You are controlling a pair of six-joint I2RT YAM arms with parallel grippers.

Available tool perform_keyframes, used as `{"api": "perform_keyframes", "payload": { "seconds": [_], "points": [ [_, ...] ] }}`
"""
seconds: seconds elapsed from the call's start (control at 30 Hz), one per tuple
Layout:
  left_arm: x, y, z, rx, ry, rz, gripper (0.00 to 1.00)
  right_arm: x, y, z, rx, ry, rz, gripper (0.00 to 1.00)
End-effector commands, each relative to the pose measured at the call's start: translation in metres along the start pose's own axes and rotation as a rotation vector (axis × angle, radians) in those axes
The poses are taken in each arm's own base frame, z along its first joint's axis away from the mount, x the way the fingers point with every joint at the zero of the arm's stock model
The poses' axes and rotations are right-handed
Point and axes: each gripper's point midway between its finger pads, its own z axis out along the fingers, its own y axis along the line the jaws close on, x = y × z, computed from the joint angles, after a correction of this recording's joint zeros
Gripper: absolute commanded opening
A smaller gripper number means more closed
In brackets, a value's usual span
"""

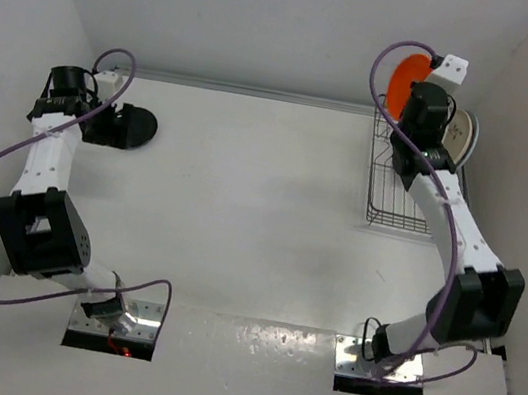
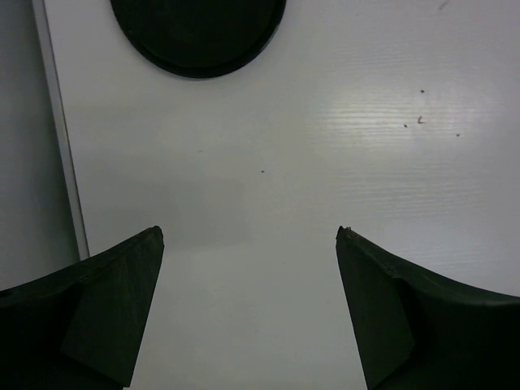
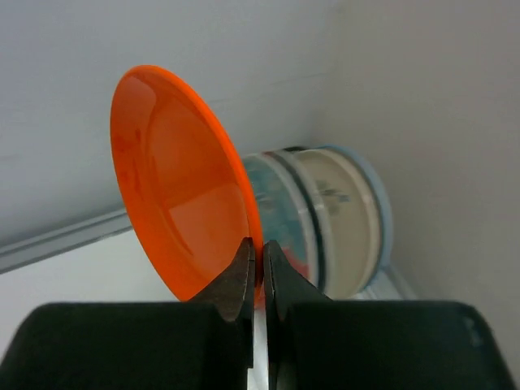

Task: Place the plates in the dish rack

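My right gripper (image 3: 258,245) is shut on the rim of the small orange plate (image 3: 175,183) and holds it on edge above the far end of the dish rack (image 1: 394,191). The orange plate also shows in the top view (image 1: 405,79). Behind it several plates stand upright: a floral one (image 3: 280,211) and the cream-and-light-blue plate (image 3: 345,215). The small black plate (image 1: 132,127) lies flat at the far left. My left gripper (image 2: 250,236) is open and empty, just short of the black plate (image 2: 199,36).
Walls close in on the left, back and right of the white table (image 1: 243,204). The table's left edge (image 2: 61,138) runs beside the left gripper. The rack stands against the right wall.
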Motion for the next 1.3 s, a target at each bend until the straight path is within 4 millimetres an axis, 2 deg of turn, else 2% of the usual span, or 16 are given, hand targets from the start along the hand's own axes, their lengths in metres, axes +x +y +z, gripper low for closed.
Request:
{"api": "perform_keyframes", "payload": {
  "seconds": [0.0,0.03,0.07,0.1,0.13,0.17,0.23,0.33,0.5,0.6,0.77,0.93,1.07,1.1,1.17,1.27],
  "points": [
    [-0.024,0.026,0.004,-0.064,-0.037,-0.019,0.92,-0.009,-0.050,0.031,0.337,-0.056,-0.195,0.00],
    [-0.021,0.030,0.019,-0.064,-0.002,-0.041,0.92,-0.010,-0.053,0.036,0.366,-0.063,-0.213,0.00],
    [-0.022,0.036,0.023,-0.069,0.003,-0.049,0.92,0.012,-0.055,0.048,0.414,-0.011,-0.349,0.00],
    [-0.032,0.042,0.025,-0.086,-0.006,-0.046,0.92,-0.002,-0.056,0.053,0.444,-0.074,-0.302,0.00],
    [-0.027,0.044,0.040,-0.077,0.025,-0.064,0.92,-0.001,-0.057,0.057,0.460,-0.076,-0.313,0.00],
    [-0.027,0.053,0.045,-0.096,0.035,-0.074,0.92,0.016,-0.053,0.070,0.473,-0.046,-0.371,0.00],
    [-0.035,0.064,0.052,-0.113,0.032,-0.090,0.92,0.016,-0.056,0.079,0.496,-0.048,-0.359,0.00],
    [-0.031,0.078,0.072,-0.134,0.066,-0.115,0.90,0.041,-0.055,0.095,0.512,-0.008,-0.381,0.00],
    [-0.018,0.096,0.093,-0.159,0.110,-0.149,0.89,0.076,-0.052,0.100,0.515,0.052,-0.362,0.00],
    [-0.016,0.101,0.099,-0.163,0.115,-0.157,0.89,0.109,-0.056,0.096,0.520,0.106,-0.388,0.00],
    [-0.013,0.109,0.108,-0.168,0.116,-0.165,0.89,0.163,-0.045,0.095,0.434,0.201,-0.305,0.00],
    [-0.004,0.107,0.126,-0.143,0.139,-0.181,0.89,0.189,-0.034,0.102,0.395,0.240,-0.303,0.00],
    [0.001,0.107,0.134,-0.139,0.151,-0.193,0.89,0.193,-0.023,0.107,0.340,0.245,-0.277,0.00],
    [0.004,0.105,0.139,-0.123,0.157,-0.196,0.89,0.193,-0.019,0.107,0.311,0.257,-0.273,0.02],
    [-0.002,0.100,0.143,-0.084,0.133,-0.185,0.89,0.193,-0.017,0.105,0.299,0.270,-0.269,0.24],
    [-0.002,0.095,0.152,-0.041,0.123,-0.179,0.88,0.179,-0.018,0.102,0.280,0.259,-0.247,0.42]
  ]
}}
